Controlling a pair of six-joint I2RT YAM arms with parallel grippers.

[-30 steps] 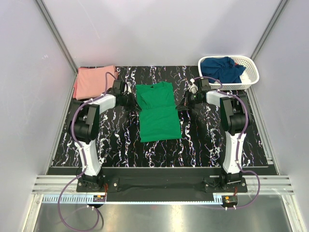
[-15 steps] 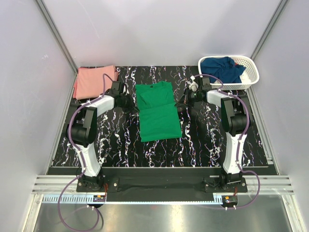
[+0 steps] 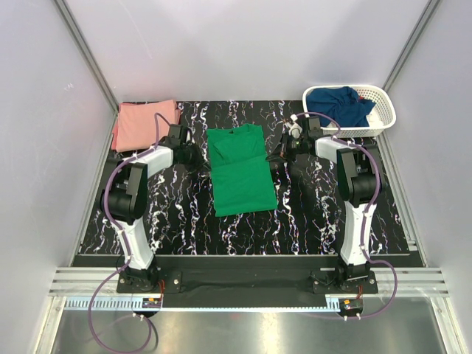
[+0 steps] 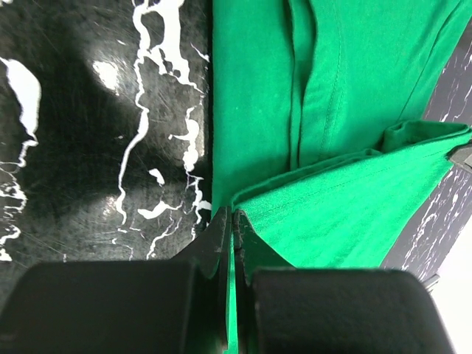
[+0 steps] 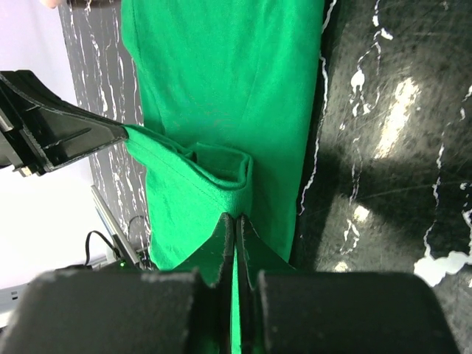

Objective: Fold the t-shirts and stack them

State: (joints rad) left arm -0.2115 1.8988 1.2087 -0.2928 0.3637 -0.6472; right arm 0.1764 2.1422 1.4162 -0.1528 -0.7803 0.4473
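Your left fingers [image 4: 215, 245] and right fingers [image 5: 221, 237] each pinch a side edge of the green t-shirt [image 3: 240, 177] in the middle of the surface [image 3: 313, 221], so if one side pulls faster, the cloth could slip out and fold crooked.

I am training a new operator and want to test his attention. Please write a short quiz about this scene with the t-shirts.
1. Fill the gap: the pink t-shirt lies folded at the far ___ corner of the table.
2. True or false: the navy t-shirt lies in the white basket.
3. The left gripper and the right gripper are each shut on an edge of which one? A the pink t-shirt; B the navy t-shirt; C the green t-shirt.

Key: 1 left; 2 true; 3 C.
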